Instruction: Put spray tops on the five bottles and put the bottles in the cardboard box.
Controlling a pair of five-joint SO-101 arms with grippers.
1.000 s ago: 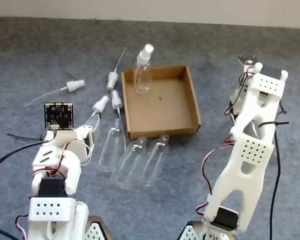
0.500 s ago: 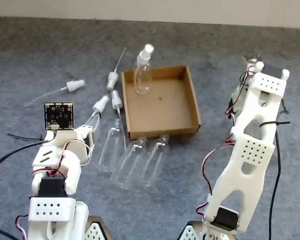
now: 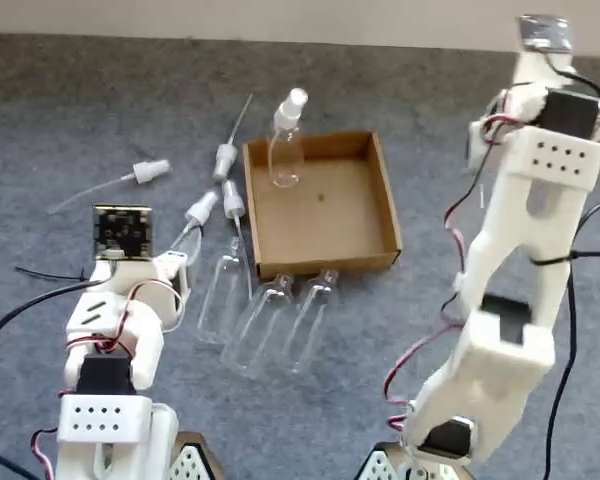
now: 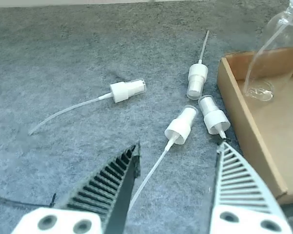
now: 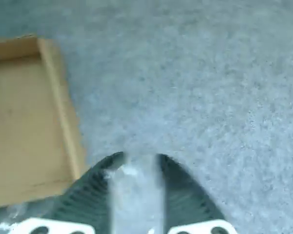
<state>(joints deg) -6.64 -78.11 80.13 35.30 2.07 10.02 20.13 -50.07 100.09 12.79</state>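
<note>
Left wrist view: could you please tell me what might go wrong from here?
1. The open left claw hangs over a white plastic spray top with a second spray top close beside it; closing might catch or knock both.
2. The capped clear plastic bottle stands by the brown cardboard box's wall and might topple if bumped.

White printed left arm [image 3: 110, 330] crouched low, black ribbed left gripper [image 4: 179, 146] spread wide; white right arm [image 3: 525, 260] stretched tall.
</note>
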